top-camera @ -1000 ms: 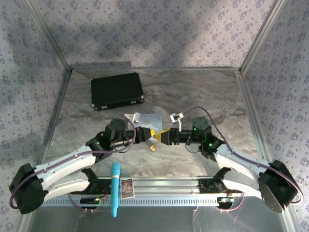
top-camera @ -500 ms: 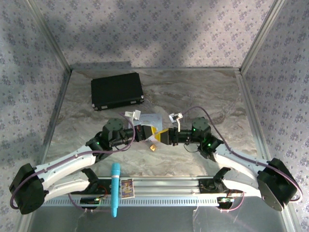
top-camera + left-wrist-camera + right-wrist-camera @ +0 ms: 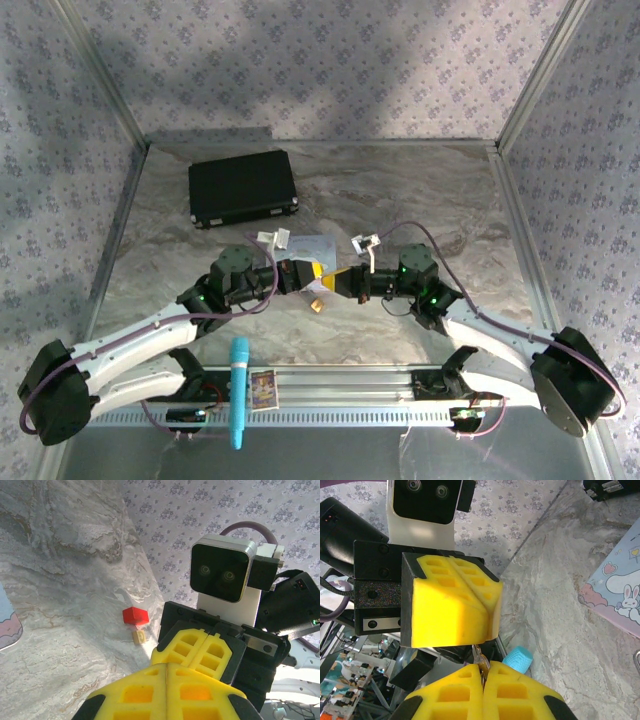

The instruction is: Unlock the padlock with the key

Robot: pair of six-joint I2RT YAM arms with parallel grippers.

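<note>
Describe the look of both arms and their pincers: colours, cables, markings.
The left arm and right arm have white links, black joint housings and a purple cable looped alongside. The left pincer and right pincer carry yellow fingers moulded with square recesses on black mounts, each under a white, black-faced camera.

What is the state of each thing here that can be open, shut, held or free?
left gripper, shut, nothing visible in its grip.
right gripper, shut on small metal piece.
small metal piece, pinched; key or padlock, cannot tell.
black case, closed, flat on table.
pastel tin, flat on table, free.
red block, free on table.
</note>
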